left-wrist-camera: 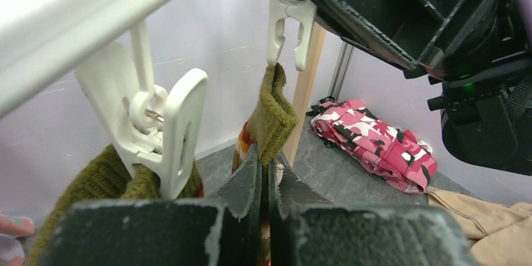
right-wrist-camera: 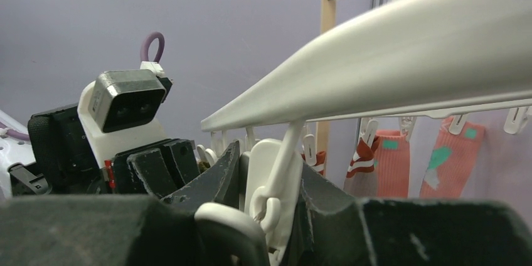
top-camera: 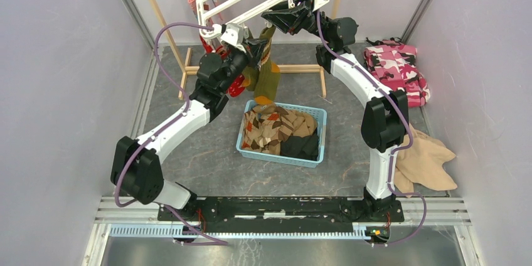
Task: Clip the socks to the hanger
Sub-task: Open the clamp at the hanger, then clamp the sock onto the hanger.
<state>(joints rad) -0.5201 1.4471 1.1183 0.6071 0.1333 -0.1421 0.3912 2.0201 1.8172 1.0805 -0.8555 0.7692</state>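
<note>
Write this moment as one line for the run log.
left gripper: shut on olive sock | right gripper: shut on clip | sock top: at clip mouth | basket: more socks

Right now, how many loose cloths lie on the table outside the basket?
2: a pink camouflage cloth at the far right corner, and a plain beige cloth at the near right. More may be hidden behind the arms.
</note>
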